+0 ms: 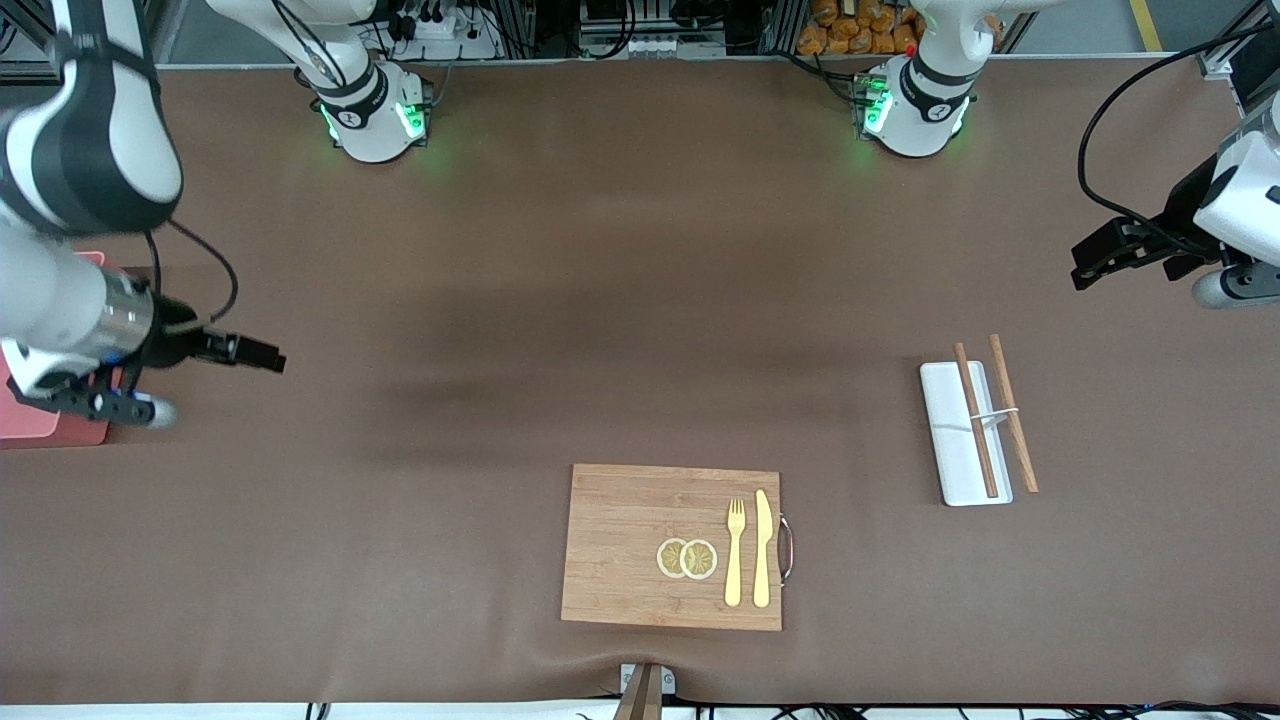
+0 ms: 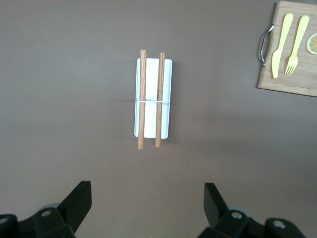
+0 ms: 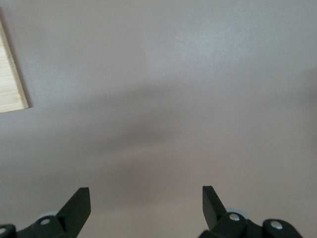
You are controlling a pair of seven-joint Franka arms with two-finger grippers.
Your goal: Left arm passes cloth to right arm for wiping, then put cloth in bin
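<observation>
The cloth does not show in any view. The salmon-pink bin [image 1: 40,428] sits at the right arm's end of the table, mostly hidden under the right arm. My right gripper [image 1: 268,355] hangs over bare table beside the bin. In the right wrist view it [image 3: 146,198] is open and empty. My left gripper [image 1: 1085,265] hangs over bare table at the left arm's end. In the left wrist view it [image 2: 147,196] is open and empty, with only brown table between the fingers.
A wooden cutting board [image 1: 640,545] with two lemon slices [image 1: 687,558], a yellow fork and a knife lies near the front camera. A flat white tray [image 1: 950,440] with two wooden chopsticks [image 1: 975,420] lies toward the left arm's end; it also shows in the left wrist view [image 2: 166,99].
</observation>
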